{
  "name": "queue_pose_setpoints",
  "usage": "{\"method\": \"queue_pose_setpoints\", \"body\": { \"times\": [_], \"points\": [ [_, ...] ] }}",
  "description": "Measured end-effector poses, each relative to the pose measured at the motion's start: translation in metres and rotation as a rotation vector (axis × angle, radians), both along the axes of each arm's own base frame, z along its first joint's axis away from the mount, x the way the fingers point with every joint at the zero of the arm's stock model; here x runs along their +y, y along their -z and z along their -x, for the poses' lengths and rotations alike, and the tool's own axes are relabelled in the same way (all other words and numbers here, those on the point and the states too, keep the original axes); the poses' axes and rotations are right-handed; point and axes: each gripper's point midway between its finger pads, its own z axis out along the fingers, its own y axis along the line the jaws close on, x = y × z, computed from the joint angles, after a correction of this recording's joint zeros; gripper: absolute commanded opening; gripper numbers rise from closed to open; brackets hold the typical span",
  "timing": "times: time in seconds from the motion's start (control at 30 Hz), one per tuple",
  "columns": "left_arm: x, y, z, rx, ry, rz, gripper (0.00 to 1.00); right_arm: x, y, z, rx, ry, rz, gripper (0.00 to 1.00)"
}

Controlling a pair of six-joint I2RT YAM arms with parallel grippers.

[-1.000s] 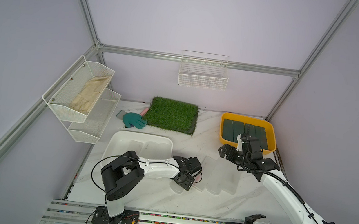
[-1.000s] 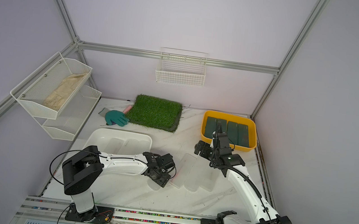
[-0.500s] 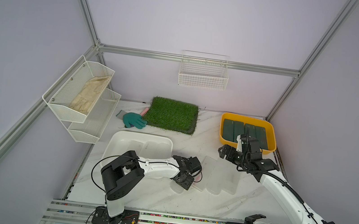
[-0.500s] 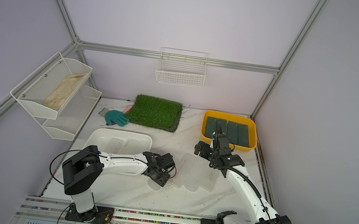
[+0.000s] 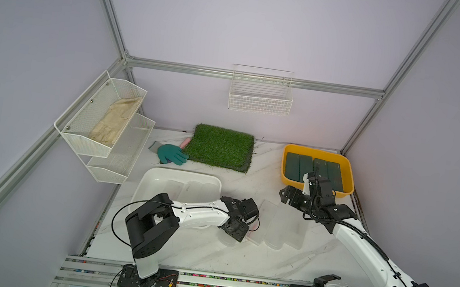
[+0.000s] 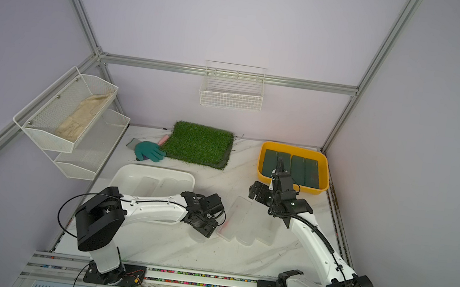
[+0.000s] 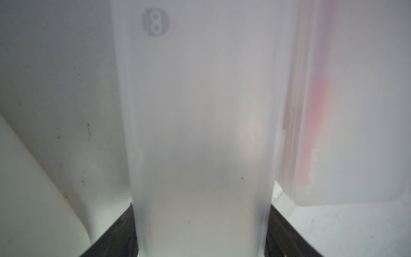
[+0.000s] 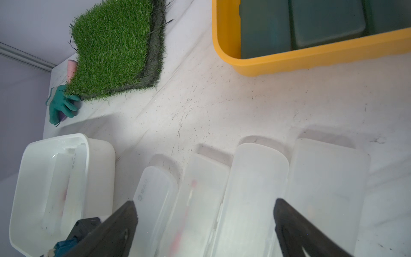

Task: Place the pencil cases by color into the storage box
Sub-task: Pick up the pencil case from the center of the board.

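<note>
Left tool (image 7: 201,207) grips a frosted case (image 7: 200,111) across its width, white box (image 5: 185,173) just beside it. Right tool (image 8: 204,202) wide, empty, above three more frosted cases (image 8: 255,189); green cases (image 8: 322,22) in yellow box (image 8: 289,57) beyond.

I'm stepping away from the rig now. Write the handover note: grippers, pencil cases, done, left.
Left gripper: jaws against both long sides of the end frosted case, just off the table.
Right gripper: open, empty, above the row of frosted cases.
Done: four dark green cases in the yellow box; a few frosted cases in the white box.
Left: four frosted cases, the gripped one included, go into the white box.
</note>
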Motion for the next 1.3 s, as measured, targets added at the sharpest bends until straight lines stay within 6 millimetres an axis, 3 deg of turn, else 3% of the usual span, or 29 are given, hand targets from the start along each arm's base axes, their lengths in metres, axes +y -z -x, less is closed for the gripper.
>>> {"method": "queue_pose_setpoints", "body": {
  "times": [0.33,0.5,0.63,0.8,1.03,1.13,1.3],
  "points": [
    [-0.013,-0.054,-0.011,-0.059,0.002,0.081,0.66,0.003,-0.006,0.001,-0.018,-0.016,-0.012,0.97],
    [-0.014,-0.083,-0.018,-0.087,0.012,0.085,0.67,0.002,-0.026,0.002,-0.074,-0.03,-0.013,0.96],
    [0.001,-0.109,-0.032,-0.121,-0.005,0.063,0.67,0.003,-0.046,-0.001,-0.135,-0.05,-0.004,0.95],
    [0.053,-0.142,-0.058,-0.166,-0.104,0.069,0.67,0.016,-0.054,-0.002,-0.169,-0.093,-0.001,0.95],
    [0.151,-0.181,-0.083,-0.263,-0.305,0.034,0.67,0.075,-0.039,0.004,-0.167,-0.238,0.012,0.95],
    [0.187,-0.177,-0.082,-0.256,-0.373,-0.027,0.68,0.095,-0.035,0.007,-0.168,-0.283,0.007,0.95],
    [0.235,-0.147,-0.074,-0.18,-0.453,-0.162,0.68,0.119,-0.043,0.01,-0.216,-0.332,-0.024,0.95]
  ]
}}
